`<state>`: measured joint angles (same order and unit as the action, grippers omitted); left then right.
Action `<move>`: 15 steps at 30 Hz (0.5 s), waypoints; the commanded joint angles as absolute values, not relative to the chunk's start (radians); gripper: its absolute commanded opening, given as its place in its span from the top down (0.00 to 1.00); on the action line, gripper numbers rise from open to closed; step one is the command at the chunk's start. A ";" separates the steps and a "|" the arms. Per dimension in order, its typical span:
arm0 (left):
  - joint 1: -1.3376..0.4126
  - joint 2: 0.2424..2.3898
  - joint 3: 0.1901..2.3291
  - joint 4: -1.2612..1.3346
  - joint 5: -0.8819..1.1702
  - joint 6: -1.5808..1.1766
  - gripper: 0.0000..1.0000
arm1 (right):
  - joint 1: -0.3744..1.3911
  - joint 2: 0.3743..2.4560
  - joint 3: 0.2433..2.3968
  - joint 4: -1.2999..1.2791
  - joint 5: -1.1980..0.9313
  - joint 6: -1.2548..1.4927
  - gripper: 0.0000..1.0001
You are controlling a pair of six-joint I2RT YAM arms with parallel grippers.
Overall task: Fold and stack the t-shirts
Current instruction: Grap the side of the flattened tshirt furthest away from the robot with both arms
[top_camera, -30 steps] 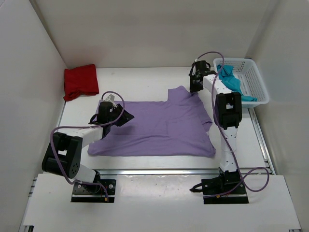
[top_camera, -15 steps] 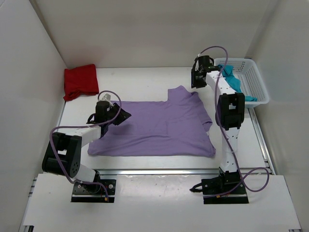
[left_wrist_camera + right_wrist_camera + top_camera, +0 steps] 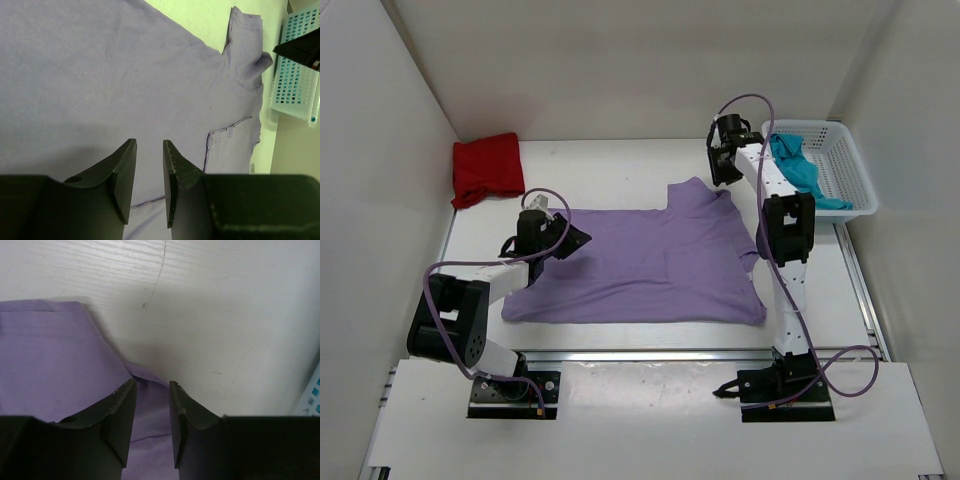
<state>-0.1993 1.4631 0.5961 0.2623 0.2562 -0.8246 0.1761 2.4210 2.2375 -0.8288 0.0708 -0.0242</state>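
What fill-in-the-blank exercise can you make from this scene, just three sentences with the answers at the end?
1. The spread-out t-shirt lying flat between the two arms is ____ in colour.
2. The teal t-shirt lies bunched up inside the white ____.
3. The red t-shirt sits folded at the far ____ corner of the table.

Missing words: purple; basket; left.

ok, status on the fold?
Left gripper, right gripper open, empty, over lavender shirt. Shirt spread out, unfolded. Red shirt folded, far corner; teal shirt in basket. Nothing blocking.
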 commanded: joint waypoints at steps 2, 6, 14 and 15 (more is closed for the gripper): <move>-0.198 1.445 0.586 0.290 0.270 -0.831 0.62 | 0.166 2.447 2.296 -0.870 0.081 -0.055 0.69; -0.192 1.450 0.578 0.296 0.272 -0.834 0.61 | 0.167 2.462 2.296 -0.871 0.086 -0.063 0.69; -0.190 1.462 0.581 0.302 0.276 -0.831 0.62 | 0.164 2.534 2.410 -0.911 0.022 -0.075 0.68; -0.181 1.462 0.575 0.299 0.278 -0.836 0.62 | 0.154 2.551 2.421 -0.925 0.006 -0.077 0.68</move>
